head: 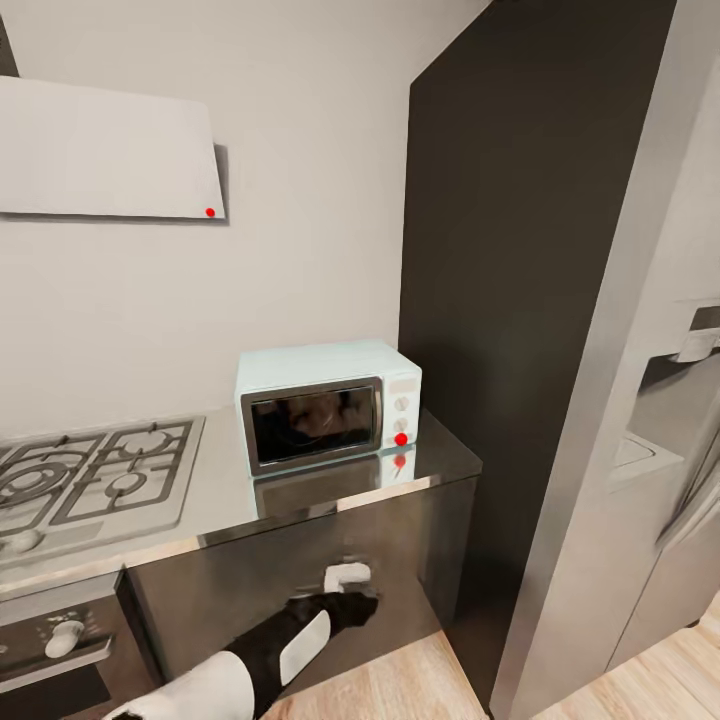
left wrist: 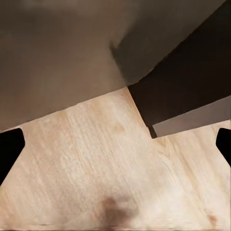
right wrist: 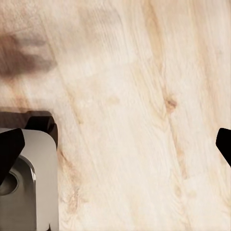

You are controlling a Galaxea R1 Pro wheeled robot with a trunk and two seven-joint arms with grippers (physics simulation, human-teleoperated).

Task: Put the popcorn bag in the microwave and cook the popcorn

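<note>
The microwave (head: 328,403) stood on the desk (head: 225,500) near its right end, close to the back wall, its dark glass door shut and facing the robot. Its control panel with two pale knobs and a red dot (head: 401,438) sat on the door's right side, and the glossy desk mirrored the whole front just below it. I could not find the popcorn bag anywhere on the visible stretch of desk.

Left of the microwave, apart from it, lay the gas hob (head: 95,478) with its grey grates. A dark oven (head: 60,650) with a white knob sat under the hob. Above the hob hung a pale hood (head: 105,150) bearing a red dot. A tall dark panel (head: 520,250) rose just right of the desk, and a steel fridge (head: 640,470) stood further right.

The left arm (head: 270,650), black and white, reached up toward the dark cabinet front below the desk.

In the left wrist view the left tool (left wrist: 115,144) was spread wide, its black fingertips (left wrist: 9,149) at the picture's edges over the wooden floor (left wrist: 96,159), grasping nothing. In the right wrist view the right tool (right wrist: 115,147) was likewise spread and empty above the floor, beside a grey part of the robot (right wrist: 29,187).
</note>
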